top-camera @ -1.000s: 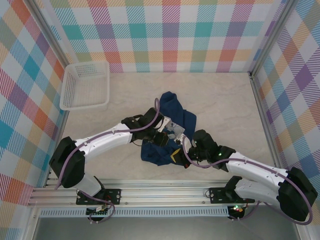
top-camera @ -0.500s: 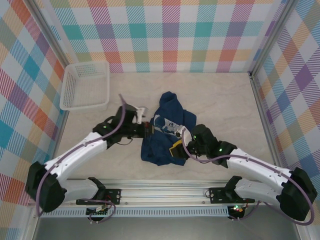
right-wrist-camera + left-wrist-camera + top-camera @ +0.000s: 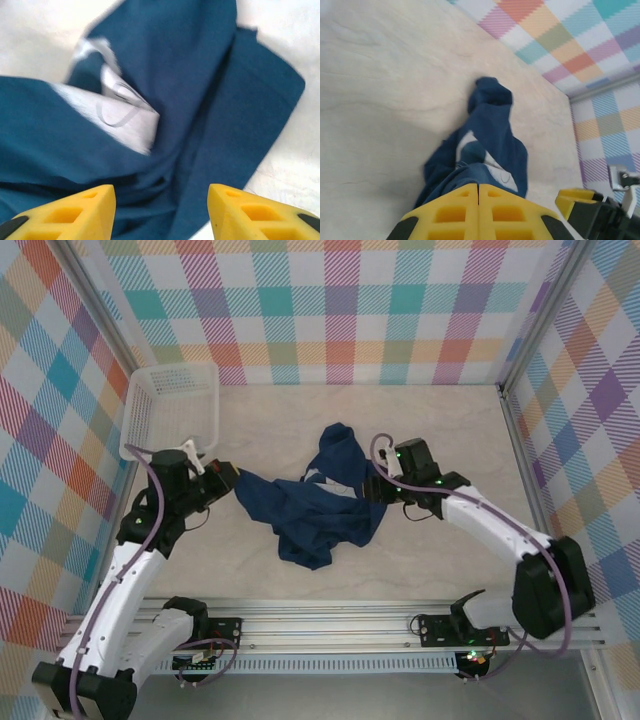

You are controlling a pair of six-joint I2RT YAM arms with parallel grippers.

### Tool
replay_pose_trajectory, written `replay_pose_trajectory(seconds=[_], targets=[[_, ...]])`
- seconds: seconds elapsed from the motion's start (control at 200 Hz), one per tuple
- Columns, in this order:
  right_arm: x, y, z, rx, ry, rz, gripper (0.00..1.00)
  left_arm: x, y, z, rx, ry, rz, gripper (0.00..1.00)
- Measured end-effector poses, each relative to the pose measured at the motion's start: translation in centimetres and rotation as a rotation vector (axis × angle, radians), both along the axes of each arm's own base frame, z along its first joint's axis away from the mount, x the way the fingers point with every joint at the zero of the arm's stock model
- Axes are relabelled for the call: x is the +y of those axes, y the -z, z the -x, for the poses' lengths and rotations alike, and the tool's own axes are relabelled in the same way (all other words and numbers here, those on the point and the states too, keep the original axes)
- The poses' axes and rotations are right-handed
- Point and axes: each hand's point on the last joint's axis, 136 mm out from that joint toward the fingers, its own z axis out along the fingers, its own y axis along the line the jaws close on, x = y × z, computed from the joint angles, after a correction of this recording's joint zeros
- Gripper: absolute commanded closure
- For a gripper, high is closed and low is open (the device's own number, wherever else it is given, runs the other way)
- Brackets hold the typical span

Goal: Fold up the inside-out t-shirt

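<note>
Can't tell sleeves, collar or hem apart: the inside-out t-shirt [image 3: 315,515] is one crumpled heap mid-table, its pale print [image 3: 125,117] half buried in folds. In the top view the wrist hides the right gripper [image 3: 376,490] fingertips. Bare table [image 3: 450,430] at 12 and 3 o'clock of the heap; basket [image 3: 170,410] at 10, well apart, by the left wall. At 9 o'clock the left gripper [image 3: 228,478] is pinched tight on a stretched-out corner of cloth. The right gripper's jaws stand apart over the heap's 3 o'clock side, holding nothing — contact with cloth unclear.

No words, numbers or brand marks can be read anywhere; the pale print [image 3: 117,112] on the t-shirt [image 3: 315,515] shows only blurred curved lines.
</note>
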Motion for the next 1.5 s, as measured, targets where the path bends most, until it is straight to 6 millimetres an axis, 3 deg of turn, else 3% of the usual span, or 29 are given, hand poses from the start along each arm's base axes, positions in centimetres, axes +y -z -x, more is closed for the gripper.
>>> replay_pose_trajectory(seconds=[0.095,0.315,0.64,0.815,0.955,1.02,1.125,1.185,1.26,1.31,1.435,1.5], targets=[[0.1,2.0,-1.1,0.056,0.022,0.049,0.40,1.2,-0.1,0.4,0.010,-0.030,-0.037,1.00],[1.7,3.7,-6.1,0.057,0.031,0.113,0.35,1.4,0.6,0.9,0.038,-0.016,-0.069,1.00],[-0.4,8.4,-10.6,0.110,0.067,0.305,0.38,1.7,1.6,0.9,0.050,-0.019,-0.100,1.00],[-1.3,10.0,-11.1,0.141,0.073,0.375,0.63,1.7,1.9,0.8,0.051,-0.015,-0.106,1.00],[-1.9,9.9,-11.3,0.127,0.075,0.413,0.82,1.8,2.3,0.7,0.062,-0.023,-0.113,1.00],[-2.4,9.5,-11.3,0.117,0.083,0.423,0.87,2.1,2.3,0.6,0.063,-0.036,-0.121,1.00],[-3.8,7.2,-10.9,0.082,0.114,0.409,0.91,2.7,2.3,0.4,0.064,-0.062,-0.127,1.00],[-5.0,4.4,-10.9,0.037,0.150,0.373,0.95,3.5,1.8,0.0,0.060,-0.092,-0.128,1.00],[-6.7,-0.6,-10.9,-0.056,0.210,0.283,1.00,4.6,0.5,-0.6,0.039,-0.135,-0.124,1.00],[-8.3,-5.0,-11.0,-0.147,0.268,0.190,1.00,5.3,-0.8,-1.1,0.018,-0.163,-0.115,1.00],[-11.8,-15.0,-10.2,-0.390,0.370,0.003,1.00,6.8,-5.2,-2.7,-0.056,-0.223,-0.083,1.00],[-12.4,-18.9,-9.4,-0.491,0.381,-0.062,1.00,7.2,-7.5,-3.3,-0.097,-0.237,-0.068,1.00]])
